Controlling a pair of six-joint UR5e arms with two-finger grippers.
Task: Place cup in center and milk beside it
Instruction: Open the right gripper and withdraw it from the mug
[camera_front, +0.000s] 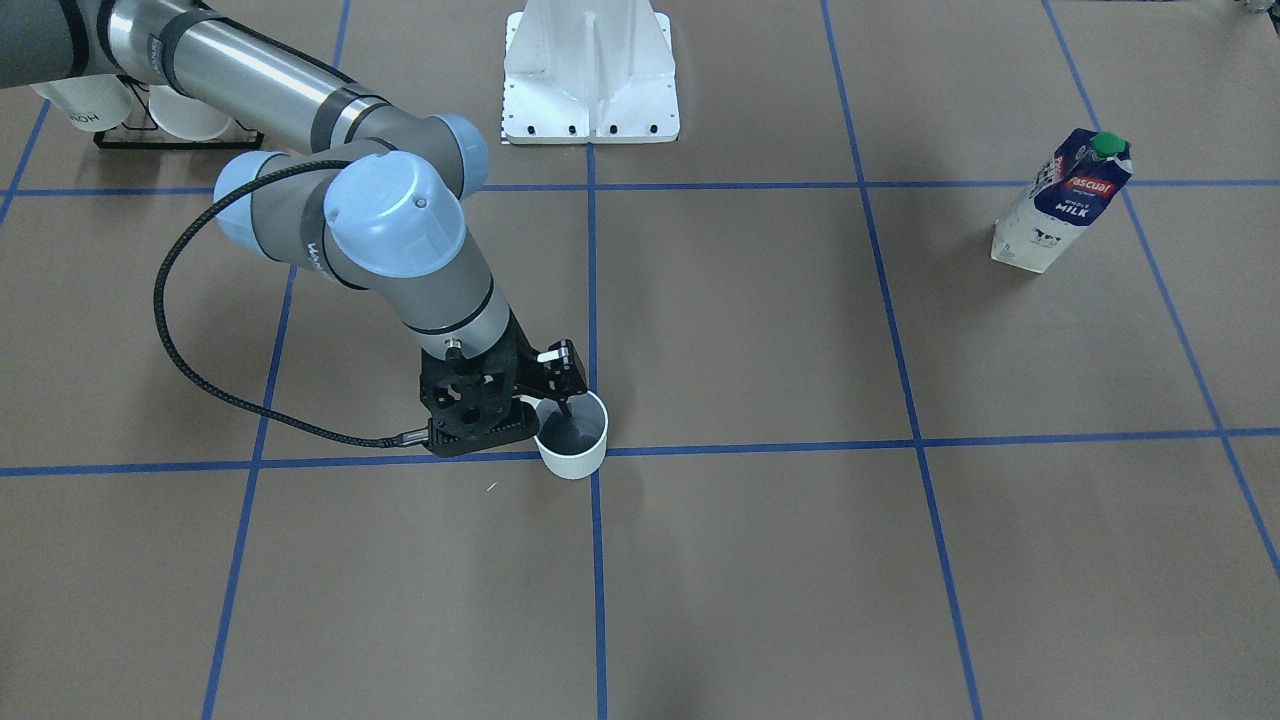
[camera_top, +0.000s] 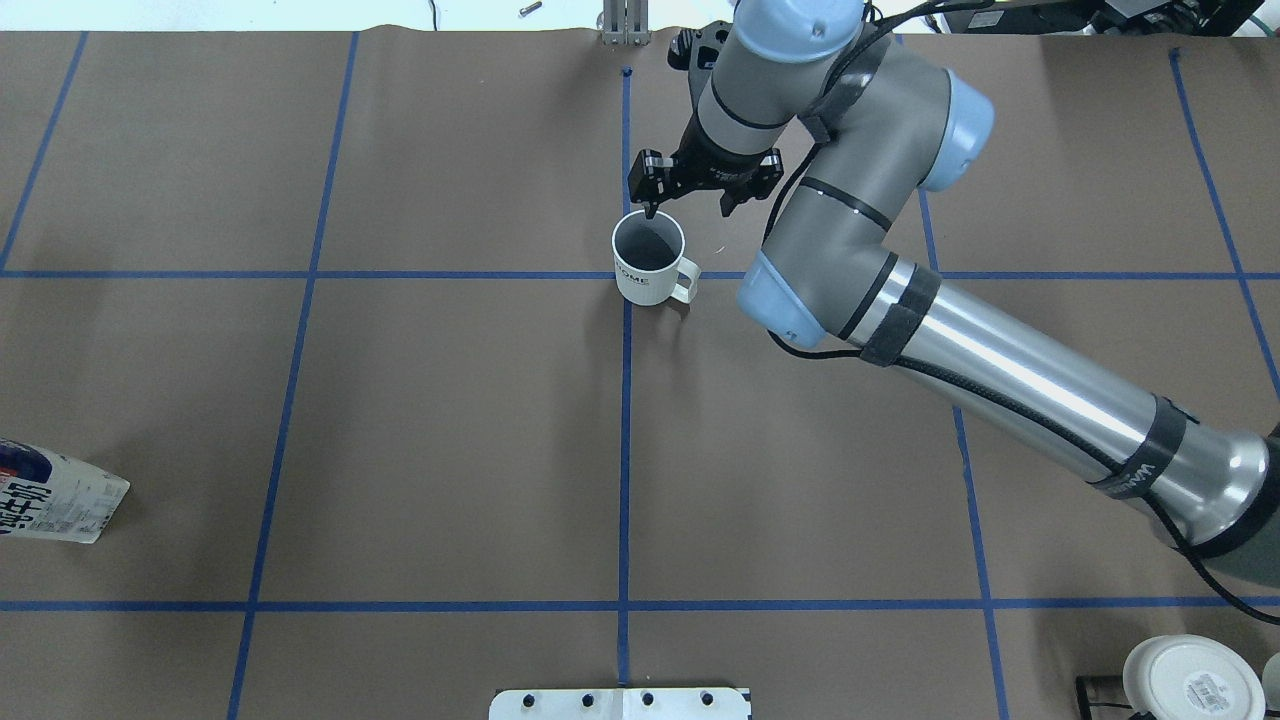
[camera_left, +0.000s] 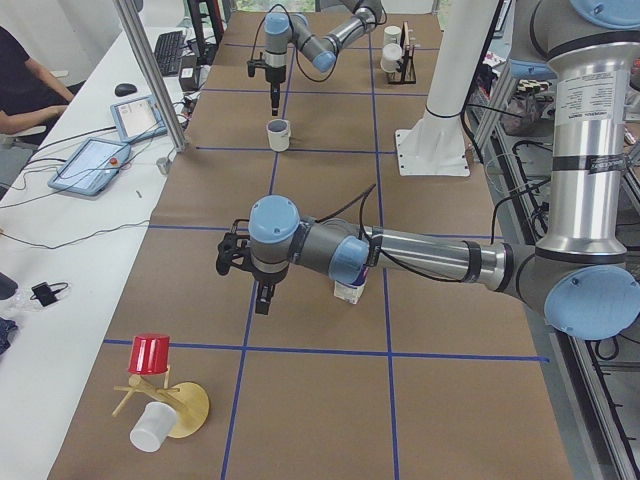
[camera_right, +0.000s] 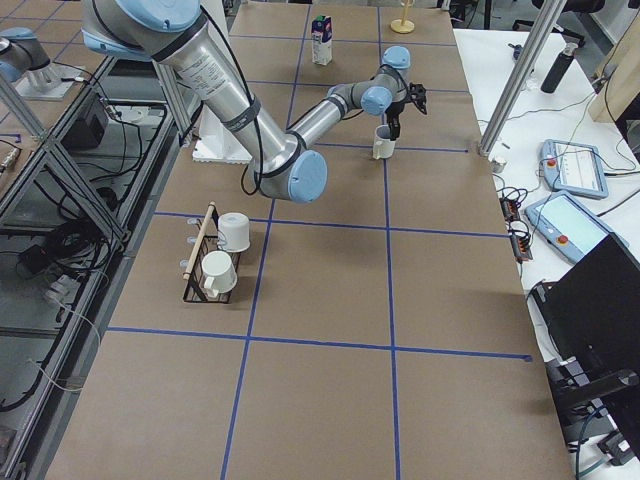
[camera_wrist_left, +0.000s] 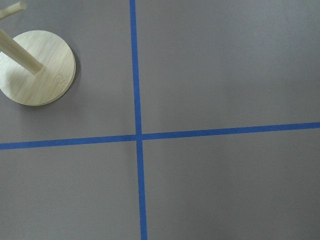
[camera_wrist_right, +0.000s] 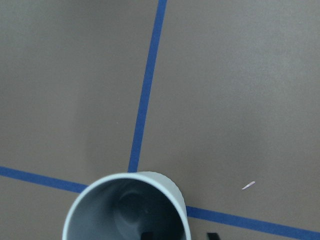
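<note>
The cup (camera_front: 572, 440) is a white mug with a dark inside; dark lettering shows on its side in the overhead view (camera_top: 648, 262). It stands upright on the center (camera_front: 597, 452), the crossing of two blue tape lines. My right gripper (camera_front: 545, 402) points down over the cup's rim. In the right wrist view one fingertip (camera_wrist_right: 145, 235) is inside the cup (camera_wrist_right: 131, 207) and the other is outside, both off the wall: open. The milk (camera_front: 1062, 200) stands upright far off, also showing in the overhead view (camera_top: 55, 495). My left gripper (camera_left: 262, 300) hovers high over the left end of the table; I cannot tell its state.
A black rack with white mugs (camera_front: 150, 115) stands by the right arm's base side. A wooden mug tree with a red cup (camera_left: 152, 355) and a white cup (camera_left: 150, 430) stands at the left end. The white robot pedestal (camera_front: 590, 70) is behind the center.
</note>
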